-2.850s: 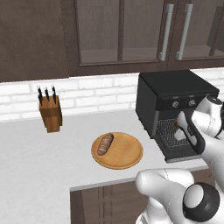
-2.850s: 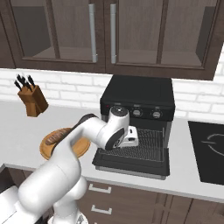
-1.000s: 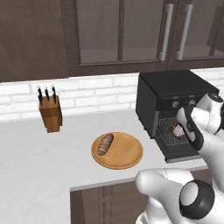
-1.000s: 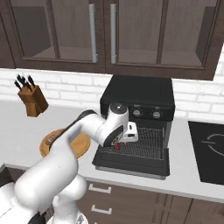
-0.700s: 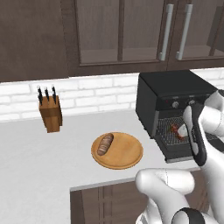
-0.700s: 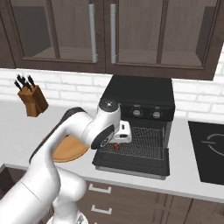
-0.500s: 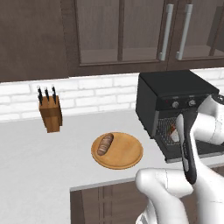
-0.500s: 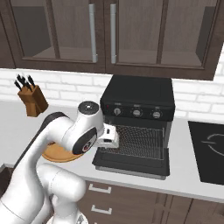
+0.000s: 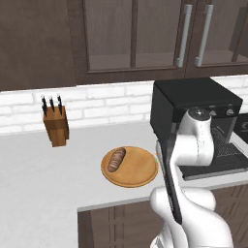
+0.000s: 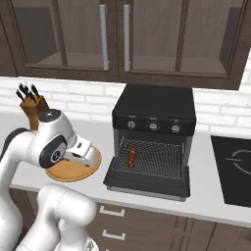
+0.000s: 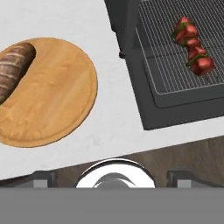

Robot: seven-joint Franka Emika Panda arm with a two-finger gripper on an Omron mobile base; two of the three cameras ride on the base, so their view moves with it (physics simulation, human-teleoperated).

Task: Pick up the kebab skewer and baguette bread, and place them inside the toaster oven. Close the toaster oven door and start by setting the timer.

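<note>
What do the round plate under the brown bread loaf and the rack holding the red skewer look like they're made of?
The round tan plate looks like wood with a matte finish: streaky grain runs across it. The grey rack inside the black toaster oven looks like thin metal wire, a fine crossed grid under the kebab skewer. All rendered, so this is appearance only.

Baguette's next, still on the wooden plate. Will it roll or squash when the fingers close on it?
The baguette bread looks rounded and oblong, so it may roll sideways if nudged. Its crust looks firm; probably stiff, hardly squashing. It lies near the rim of the wooden plate, so a push could slide it onto the counter.
</note>
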